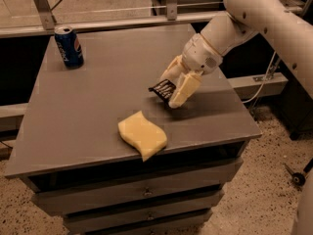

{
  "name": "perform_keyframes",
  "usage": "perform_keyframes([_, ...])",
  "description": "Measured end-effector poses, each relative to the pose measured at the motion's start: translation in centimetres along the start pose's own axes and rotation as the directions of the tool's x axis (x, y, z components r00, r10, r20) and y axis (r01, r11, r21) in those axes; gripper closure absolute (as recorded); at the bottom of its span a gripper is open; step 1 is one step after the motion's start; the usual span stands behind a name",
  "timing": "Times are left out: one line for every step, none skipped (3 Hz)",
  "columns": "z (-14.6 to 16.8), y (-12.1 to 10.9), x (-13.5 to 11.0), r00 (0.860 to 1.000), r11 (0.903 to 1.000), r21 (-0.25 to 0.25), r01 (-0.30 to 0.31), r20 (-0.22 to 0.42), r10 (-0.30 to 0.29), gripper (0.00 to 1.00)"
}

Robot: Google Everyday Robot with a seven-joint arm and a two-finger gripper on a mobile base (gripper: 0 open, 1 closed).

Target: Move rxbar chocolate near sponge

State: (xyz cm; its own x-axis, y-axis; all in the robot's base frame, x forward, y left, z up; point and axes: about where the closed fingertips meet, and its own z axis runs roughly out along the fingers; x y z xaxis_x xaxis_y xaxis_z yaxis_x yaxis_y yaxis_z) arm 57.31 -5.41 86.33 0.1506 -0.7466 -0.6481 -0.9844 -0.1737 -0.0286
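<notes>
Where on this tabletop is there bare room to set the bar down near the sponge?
Bare table runs wide left of the sponge, up to the Pepsi can. A smaller bare patch lies right of the sponge, toward the front right corner. Tightest is between the sponge and the pincer, which holds the rxbar chocolate just behind it.

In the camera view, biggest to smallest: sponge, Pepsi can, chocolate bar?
1. sponge
2. Pepsi can, though farther away
3. rxbar chocolate, partly hidden in the gripper above the table
</notes>
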Motion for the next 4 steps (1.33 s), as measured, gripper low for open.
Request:
perform_keyframes([0.8,1.2,-0.3,1.000,0.9988,-0.044,0.022,0.020,-0.021,1.00])
perform_keyframes([1.5,1.9,-1.4,0.998,0.9959,-0.077,0.047,0.035,-0.045,0.75])
perform_keyframes([1.7,2.1,-1.9,0.998,0.9946,-0.085,0.059,0.040,-0.056,0.51])
perform_keyframes([1.8,2.4,-2.1,0.997,0.9940,-0.088,0.065,0.043,-0.062,0.20])
